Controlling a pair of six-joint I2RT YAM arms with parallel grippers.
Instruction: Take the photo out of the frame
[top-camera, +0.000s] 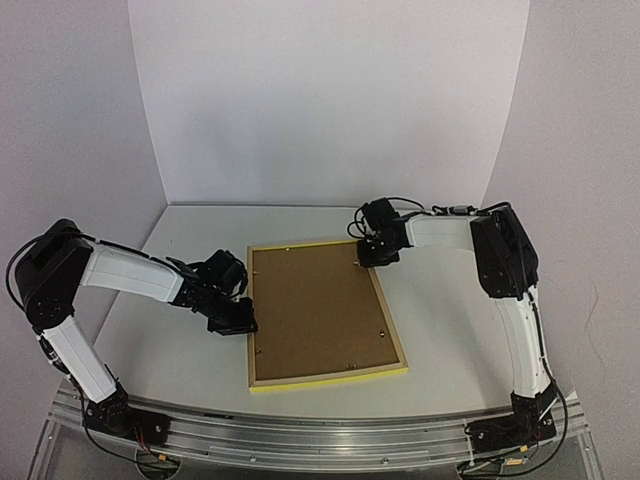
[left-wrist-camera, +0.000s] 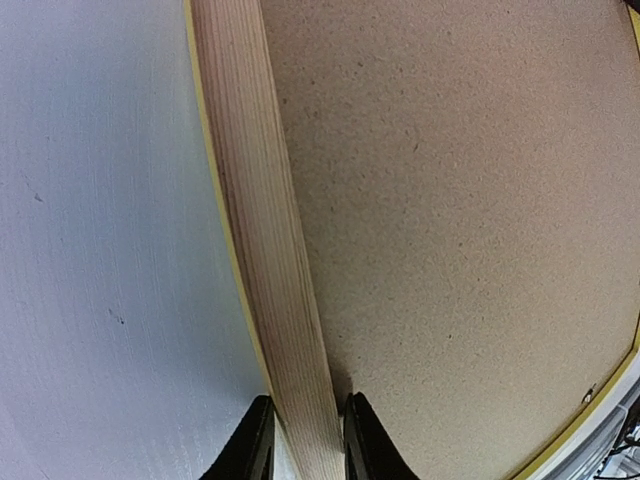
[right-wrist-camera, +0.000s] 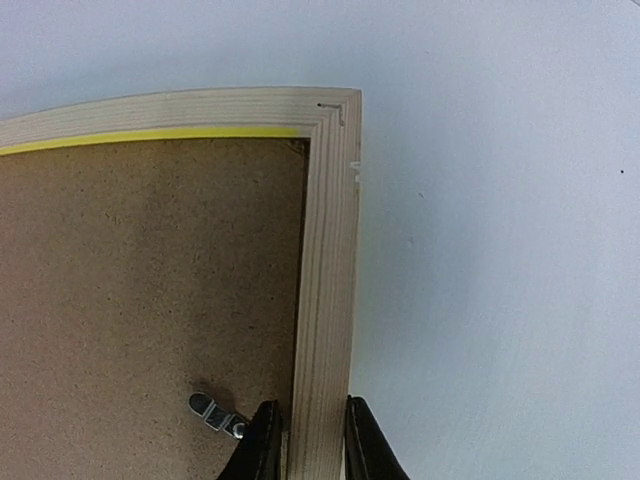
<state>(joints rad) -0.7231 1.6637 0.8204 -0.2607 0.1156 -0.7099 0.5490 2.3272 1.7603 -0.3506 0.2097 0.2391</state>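
The frame (top-camera: 327, 379) lies face down on the white table, its pale wood back up and a thin yellow edge showing. A brown backing sheet (top-camera: 318, 312) fills it and hides the photo. My left gripper (top-camera: 245, 325) is slightly open around the frame's left rail (left-wrist-camera: 265, 240), one finger on each side; in the left wrist view the gripper (left-wrist-camera: 308, 440) sits at the bottom. My right gripper (top-camera: 368, 258) is slightly open around the right rail (right-wrist-camera: 330, 250) near the far right corner; in the right wrist view the gripper (right-wrist-camera: 306, 445) straddles the wood.
A small metal turn clip (right-wrist-camera: 215, 412) lies on the backing sheet (right-wrist-camera: 150, 290) just left of my right fingers. Another clip (left-wrist-camera: 590, 395) shows at the backing's far edge. An aluminium rail (top-camera: 330, 440) runs along the table's near edge. White walls stand behind and at both sides.
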